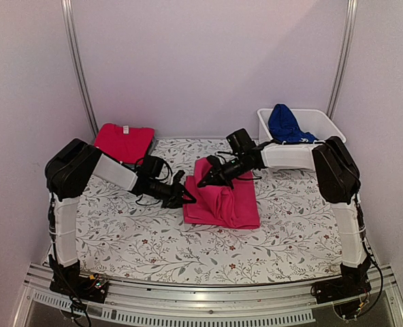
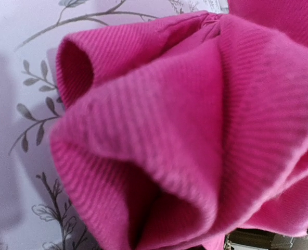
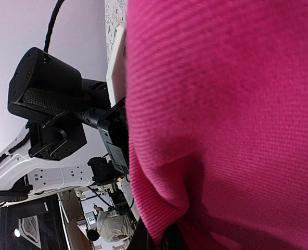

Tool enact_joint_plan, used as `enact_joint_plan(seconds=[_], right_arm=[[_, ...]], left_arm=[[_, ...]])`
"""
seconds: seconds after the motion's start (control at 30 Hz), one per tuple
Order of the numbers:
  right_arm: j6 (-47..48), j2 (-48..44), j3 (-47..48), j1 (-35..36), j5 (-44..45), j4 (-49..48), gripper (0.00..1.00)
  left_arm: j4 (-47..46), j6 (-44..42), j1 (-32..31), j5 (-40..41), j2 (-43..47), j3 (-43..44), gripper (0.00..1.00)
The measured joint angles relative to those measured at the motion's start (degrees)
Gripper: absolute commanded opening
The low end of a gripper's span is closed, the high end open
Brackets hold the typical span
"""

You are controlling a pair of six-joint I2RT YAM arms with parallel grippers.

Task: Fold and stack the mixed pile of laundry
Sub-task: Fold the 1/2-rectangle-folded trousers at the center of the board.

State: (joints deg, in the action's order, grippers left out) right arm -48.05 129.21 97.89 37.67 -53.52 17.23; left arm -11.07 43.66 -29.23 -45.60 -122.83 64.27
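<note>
Pale lilac walls on three sides, with metal rails in the back corners. Table covered by a floral leaf-patterned cloth [image 1: 120, 231], grey sprigs on white.

Magenta-pink garment [image 1: 232, 201] lies at table centre, partly folded into a rough rectangle. Its lower and right edges are flat on the cloth. The upper left corner is raised and bunched.

Right gripper [image 1: 207, 180] is reaching in from the right to that raised corner. Its jaws are clamped together with the pink fabric pinched between them. The right wrist view is mostly ribbed pink knit hanging close over the lens, and the black wrist of the left arm [image 1: 113, 170] shows just beyond it.

Left gripper [image 1: 185, 193] sits at the garment's left edge, touching or nearly touching the fabric, just beside the right gripper. In the left wrist view, deep rolled folds of the pink knit crowd the lens, with the patterned cloth visible below and to the left. The fingers themselves are hidden, so I cannot tell whether the jaws grip the fabric or stand apart.

Red tee [image 1: 123, 139] is folded flat at the back left corner, well apart from both grippers.

Royal blue garment [image 1: 283, 124] is heaped in the white tub [image 1: 324, 122] at the back right, with its peak standing above the rim.
</note>
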Motion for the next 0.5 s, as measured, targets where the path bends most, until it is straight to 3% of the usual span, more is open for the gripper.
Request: enact_joint_plan(seconds=[0.5], right_arm=[[3.67,-2.49,-1.14,0.35,-1.53,5.97,0.0]], left_arm=[[0.83,-1.05,0.04,-0.22,-0.11,0.37,0.21]])
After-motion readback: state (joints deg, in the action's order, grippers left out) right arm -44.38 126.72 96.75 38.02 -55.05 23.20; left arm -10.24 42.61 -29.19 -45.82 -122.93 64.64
